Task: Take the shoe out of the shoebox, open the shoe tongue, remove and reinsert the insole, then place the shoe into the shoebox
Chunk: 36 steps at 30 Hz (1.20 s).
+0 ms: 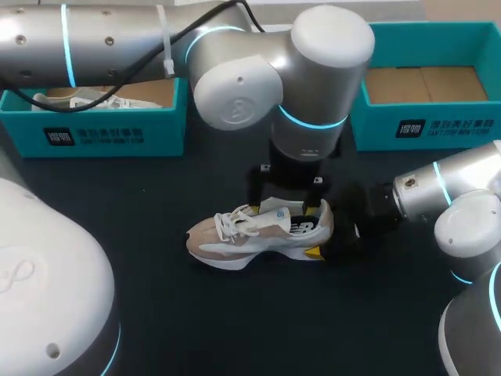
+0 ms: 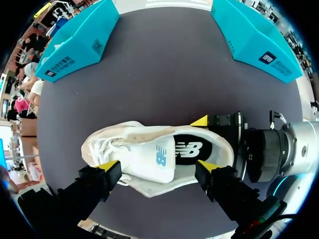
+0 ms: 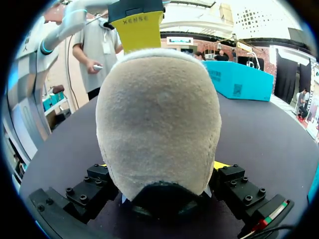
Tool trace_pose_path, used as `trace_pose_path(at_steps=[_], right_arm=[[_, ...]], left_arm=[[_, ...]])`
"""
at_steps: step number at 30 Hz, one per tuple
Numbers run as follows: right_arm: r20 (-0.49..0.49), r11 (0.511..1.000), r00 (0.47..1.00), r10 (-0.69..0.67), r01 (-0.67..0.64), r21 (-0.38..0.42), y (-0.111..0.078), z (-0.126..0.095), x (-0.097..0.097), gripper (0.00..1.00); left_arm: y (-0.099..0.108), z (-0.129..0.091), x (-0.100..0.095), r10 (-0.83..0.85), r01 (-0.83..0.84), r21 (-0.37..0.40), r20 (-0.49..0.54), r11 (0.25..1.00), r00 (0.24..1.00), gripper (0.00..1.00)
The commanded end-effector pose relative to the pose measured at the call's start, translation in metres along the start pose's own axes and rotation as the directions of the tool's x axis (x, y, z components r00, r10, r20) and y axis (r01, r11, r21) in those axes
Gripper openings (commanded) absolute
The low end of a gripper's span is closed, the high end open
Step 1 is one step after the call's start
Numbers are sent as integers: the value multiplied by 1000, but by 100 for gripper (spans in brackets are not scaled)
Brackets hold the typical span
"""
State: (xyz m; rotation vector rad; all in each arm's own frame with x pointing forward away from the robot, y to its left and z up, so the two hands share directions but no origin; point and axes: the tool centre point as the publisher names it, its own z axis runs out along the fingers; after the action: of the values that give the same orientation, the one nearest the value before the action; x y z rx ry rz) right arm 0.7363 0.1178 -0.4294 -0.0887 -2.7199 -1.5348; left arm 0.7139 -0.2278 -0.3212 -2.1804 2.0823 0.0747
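The beige and white suede sneaker with white laces (image 1: 258,231) stands upright on the black surface (image 1: 235,313), in front of two teal cardboard shoeboxes (image 1: 102,129) and outside both. The right claw (image 3: 160,169) is clamped on its heel, one finger on each side. The left claw (image 2: 158,167) hangs above the shoe, spread wide and holding nothing.

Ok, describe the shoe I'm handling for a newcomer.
On the black table, before the two teal shoeboxes, stands a beige sneaker, heel in the right gripper. The other shoe lies inside the left shoebox; this one is out.
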Motion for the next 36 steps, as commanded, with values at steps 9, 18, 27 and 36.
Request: trace_pose_path(at_steps=[9,18,27,36], right_arm=[[1,1000,1000,1,-1,4,-2,10,-2,0],[1,1000,1000,1,-1,4,-2,10,-2,0],[1,1000,1000,1,-1,4,-2,10,-2,0],[1,1000,1000,1,-1,4,-2,10,-2,0]], left_arm=[[10,28,13,-29,29,0,74,1000,997,100],[12,38,8,-42,43,-8,117,999,992,100],[16,44,-8,-51,52,1,173,999,984,100],[18,37,-29,-97,94,22,215,995,972,100]])
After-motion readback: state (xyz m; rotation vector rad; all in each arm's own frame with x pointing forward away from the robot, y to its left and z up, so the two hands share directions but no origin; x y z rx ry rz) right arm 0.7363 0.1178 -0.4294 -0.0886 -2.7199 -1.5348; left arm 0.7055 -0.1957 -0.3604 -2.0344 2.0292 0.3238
